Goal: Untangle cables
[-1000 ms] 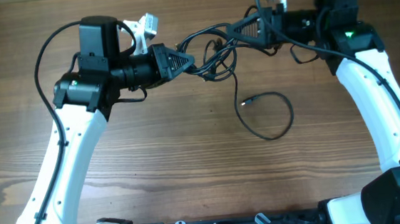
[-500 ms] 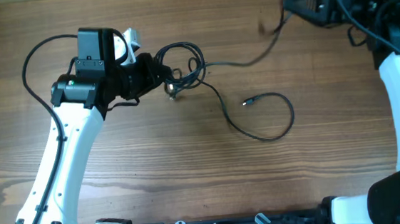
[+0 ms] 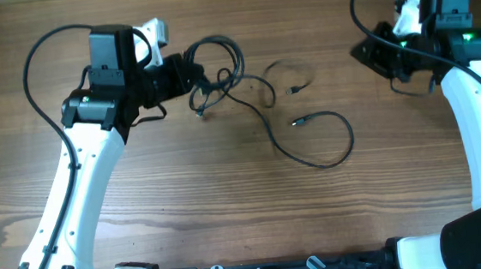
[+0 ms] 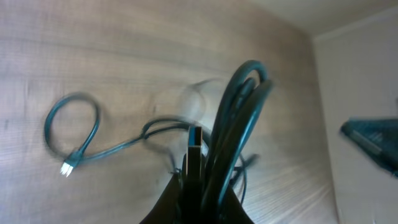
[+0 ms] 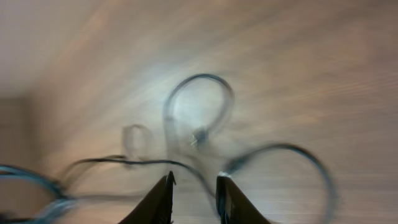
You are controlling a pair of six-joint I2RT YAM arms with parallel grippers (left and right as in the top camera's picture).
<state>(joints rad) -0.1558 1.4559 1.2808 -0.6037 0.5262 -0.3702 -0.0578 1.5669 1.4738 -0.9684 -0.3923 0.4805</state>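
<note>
The left hand [image 3: 186,75] was pressed together on the cables [image 3: 215,57], pinching a bunch of black coils right at its fingertips. The coils stood out past the fingertips as several rounded turns lying over one another. In the left wrist view they rose straight up out of the grip, with a connector [image 4: 195,142] held upright among them just above the fingers. From the bunch a loose cord [image 3: 320,166] trailed away from the left hand across the tabletop [image 3: 229,213], running outward and toward the right arm's side. There it curled round wide and ended in a plug [image 3: 299,122] that pointed back toward the bunch. A thinner end [image 3: 293,88] lay on the wood near that plug but apart from it, also beyond the left hand's fingertips. Whether it joined the bunch could not be told from above. The right hand [image 3: 363,52] was well apart from all of this, off to the far side of the loose cord and pointing toward it. Its fingers [image 5: 163,200] were spread a little, leaving a narrow gap with nothing between them. Its wrist view was blurred. It showed cords lying on the wood ahead of the fingertips, one rounded turn straight ahead and another curve off to the side, none touching the fingers.
</note>
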